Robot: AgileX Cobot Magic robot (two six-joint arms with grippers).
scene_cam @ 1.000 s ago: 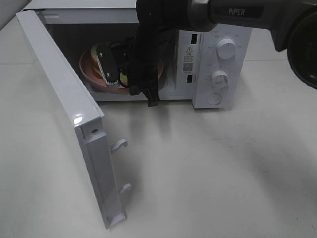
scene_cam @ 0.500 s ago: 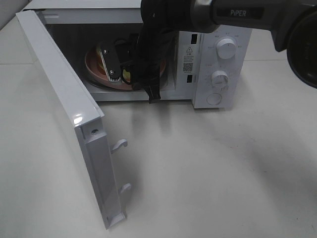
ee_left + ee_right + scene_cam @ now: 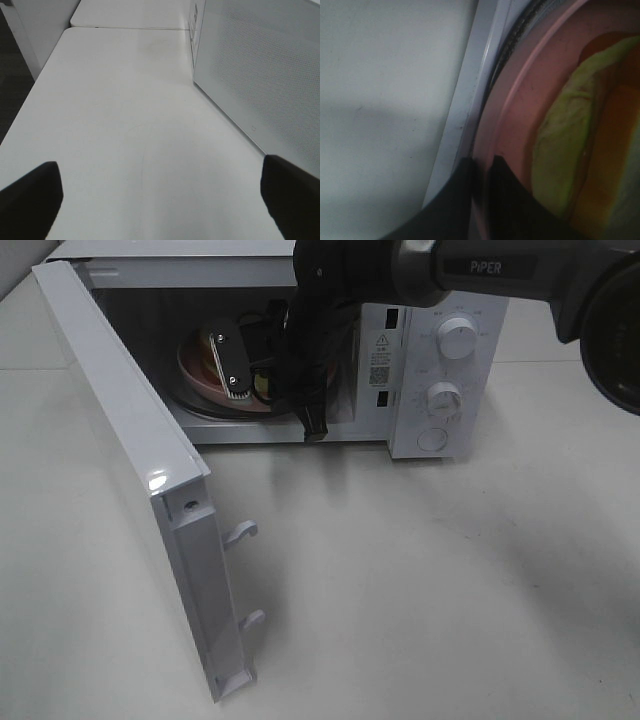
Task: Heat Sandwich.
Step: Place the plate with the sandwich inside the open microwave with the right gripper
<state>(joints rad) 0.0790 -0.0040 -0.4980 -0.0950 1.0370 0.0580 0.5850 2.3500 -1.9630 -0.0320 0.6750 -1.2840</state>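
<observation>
Right hand (image 3: 481,167) pinches the plate (image 3: 520,110) rim, narrow, so the sandwich (image 3: 565,135) sits level inside the microwave (image 3: 440,350); left hand (image 3: 160,192) hangs wide, clear.

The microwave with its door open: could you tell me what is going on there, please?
The right gripper reaches into the open microwave and pinches the rim of the pink plate carrying the sandwich, inside the cavity. The left gripper hangs open over the table beside the door, holding nothing.

Microwave door (image 3: 130,440) is glossy, table (image 3: 450,590) smooth and matt, plate (image 3: 520,115) smooth, sandwich (image 3: 560,145) matt.
</observation>
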